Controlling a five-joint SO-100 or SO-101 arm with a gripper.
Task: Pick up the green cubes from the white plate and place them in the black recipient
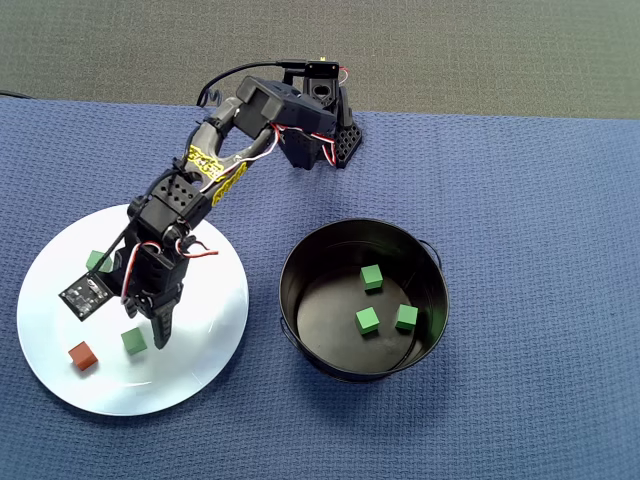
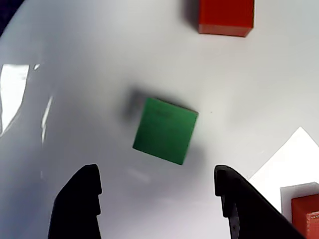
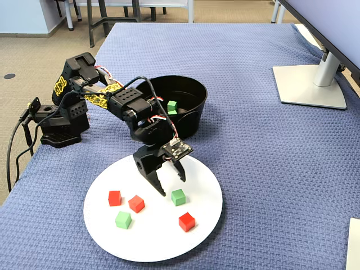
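Note:
The white plate [image 1: 200,350] [image 3: 152,242] [image 2: 75,74] lies on the blue cloth, to the left of the black recipient [image 1: 330,240] [image 3: 194,121] in the overhead view. Three green cubes [image 1: 368,320] rest on the recipient's floor. My gripper [image 2: 155,169] [image 3: 173,185] [image 1: 148,328] hangs open just above the plate. One green cube [image 2: 165,130] [image 3: 178,197] [image 1: 133,340] lies a little ahead of the fingertips, between their lines, untouched. A second green cube [image 3: 123,220] [image 1: 98,262] sits elsewhere on the plate, partly hidden by the arm in the overhead view.
Three red cubes [image 3: 115,197] [image 3: 136,203] [image 3: 187,221] share the plate, one close beyond the green cube [image 2: 226,17]. The arm base [image 3: 59,126] stands at the table's edge behind the recipient. A monitor stand [image 3: 309,84] is at the far right.

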